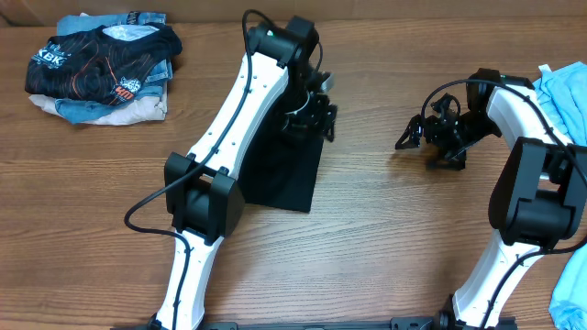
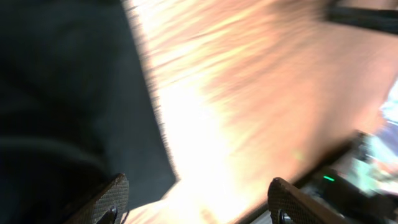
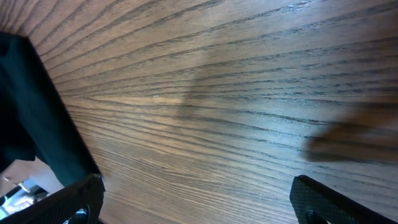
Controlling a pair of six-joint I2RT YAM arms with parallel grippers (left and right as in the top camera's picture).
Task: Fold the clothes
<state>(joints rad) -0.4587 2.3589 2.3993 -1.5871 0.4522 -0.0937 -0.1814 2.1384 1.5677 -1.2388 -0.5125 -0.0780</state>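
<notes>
The clothes, a plain black T-shirt (image 1: 286, 170), lie folded into a narrow upright strip at the table's middle, partly hidden under my left arm. My left gripper (image 1: 310, 124) hovers over the strip's far end. In the left wrist view its jaws (image 2: 199, 208) stand wide apart with nothing between them, one finger (image 2: 109, 202) above the black fabric (image 2: 68, 99) and the other over bare wood. My right gripper (image 1: 417, 147) is to the right of the shirt, apart from it. It is open (image 3: 199, 205) over bare table, with the shirt's edge (image 3: 37, 112) at the left of its view.
A pile of other garments (image 1: 101, 69), topped by a black printed shirt, lies at the back left. Light blue cloth (image 1: 564, 92) sits at the right edge, and more blue cloth (image 1: 573, 293) at the front right corner.
</notes>
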